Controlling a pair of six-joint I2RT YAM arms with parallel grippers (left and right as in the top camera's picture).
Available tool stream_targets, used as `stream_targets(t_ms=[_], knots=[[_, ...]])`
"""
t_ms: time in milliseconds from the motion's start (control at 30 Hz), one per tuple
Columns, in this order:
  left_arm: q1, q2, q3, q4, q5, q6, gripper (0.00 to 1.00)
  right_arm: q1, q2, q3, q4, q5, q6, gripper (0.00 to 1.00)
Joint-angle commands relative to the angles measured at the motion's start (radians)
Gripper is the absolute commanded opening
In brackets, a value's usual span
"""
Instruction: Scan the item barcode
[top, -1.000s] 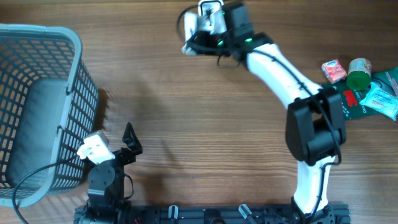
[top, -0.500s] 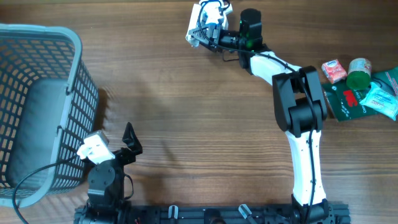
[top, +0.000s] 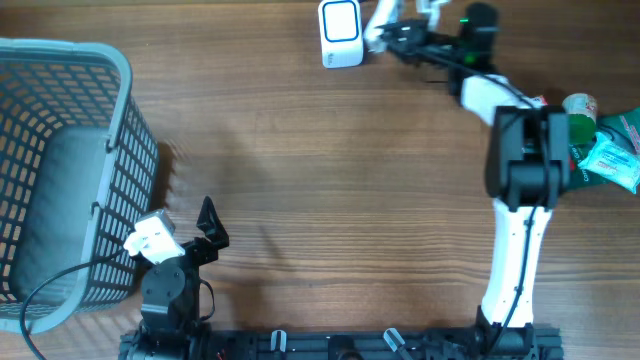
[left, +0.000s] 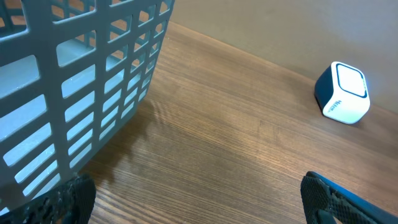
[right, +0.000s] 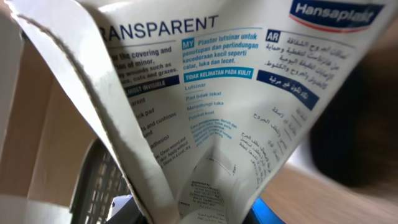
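The plaster packet (right: 211, 93), pinched in the right gripper (top: 397, 28) just beside the scanner (top: 340, 20), should be carried away from the scanner to the items at the right and let go, the left gripper (left: 202, 208) being parked wide open, well apart from it.

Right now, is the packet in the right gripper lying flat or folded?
Folded. In the right wrist view the packet bends into a V, its printed faces meeting at a crease low down.

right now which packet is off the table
The white Hansaplast plaster packet, held in the right gripper beside the scanner; the other packets lie at the table's right edge.
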Motion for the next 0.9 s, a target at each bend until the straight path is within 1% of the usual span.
stream_targets(t_ms=[0,100,133,167,200,233,300,367,433,467,567,600,633,667,767,800,833,867], knots=[[-0.001,-0.007,-0.002,0.002,-0.006,-0.005,1.0,-0.116,-0.014,0.022,-0.067,-0.083,-0.035,0.32],[-0.001,-0.007,-0.002,0.002,-0.006,-0.005,1.0,-0.201,-0.016,0.022,-0.235,-0.051,-0.138,0.32],[-0.001,-0.007,-0.002,0.002,-0.006,-0.005,1.0,-0.228,-0.023,0.023,-0.343,-0.004,-0.204,0.32],[-0.001,-0.007,-0.002,0.002,-0.006,-0.005,1.0,-0.258,-0.044,0.023,-0.519,0.096,-0.322,0.32],[-0.001,-0.007,-0.002,0.002,-0.006,-0.005,1.0,-0.285,-0.087,0.023,-0.72,0.238,-0.47,0.3],[-0.001,-0.007,-0.002,0.002,-0.006,-0.006,1.0,-0.298,-0.126,0.023,-0.835,0.343,-0.555,0.29],[-0.001,-0.007,-0.002,0.002,-0.006,-0.005,1.0,-0.322,-0.214,0.023,-0.992,0.513,-0.632,0.27],[-0.001,-0.007,-0.002,0.002,-0.006,-0.006,1.0,-0.35,-0.308,0.023,-1.097,0.652,-0.64,0.26],[-0.001,-0.007,-0.002,0.002,-0.006,-0.005,1.0,-0.391,-0.425,0.023,-1.196,0.795,-0.626,0.27],[-0.001,-0.007,-0.002,0.002,-0.006,-0.005,1.0,-0.414,-0.472,0.023,-1.244,0.874,-0.603,0.3],[-0.001,-0.007,-0.002,0.002,-0.006,-0.005,1.0,-0.484,-0.568,0.023,-1.405,1.18,-0.488,0.31],[-0.001,-0.007,-0.002,0.002,-0.006,-0.006,1.0,-0.513,-0.578,0.022,-1.475,1.306,-0.392,0.32],[-0.001,-0.007,-0.002,0.002,-0.006,-0.005,1.0,-0.536,-0.577,0.018,-1.533,1.39,-0.286,0.32],[-0.001,-0.007,-0.002,0.002,-0.006,-0.005,1.0,-0.554,-0.574,-0.002,-1.559,1.432,-0.208,0.35],[-0.001,-0.007,-0.002,0.002,-0.006,-0.005,1.0,-0.603,-0.561,-0.129,-1.564,1.432,-0.056,0.35],[-0.001,-0.007,-0.002,0.002,-0.006,-0.005,1.0,-0.609,-0.557,-0.181,-1.561,1.408,-0.027,0.33],[-0.001,-0.007,-0.002,0.002,-0.006,-0.006,1.0,-0.608,-0.557,-0.24,-1.549,1.386,-0.005,0.3],[-0.001,-0.007,-0.002,0.002,-0.006,-0.006,1.0,-0.606,-0.557,-0.296,-1.529,1.366,0.007,0.29]])
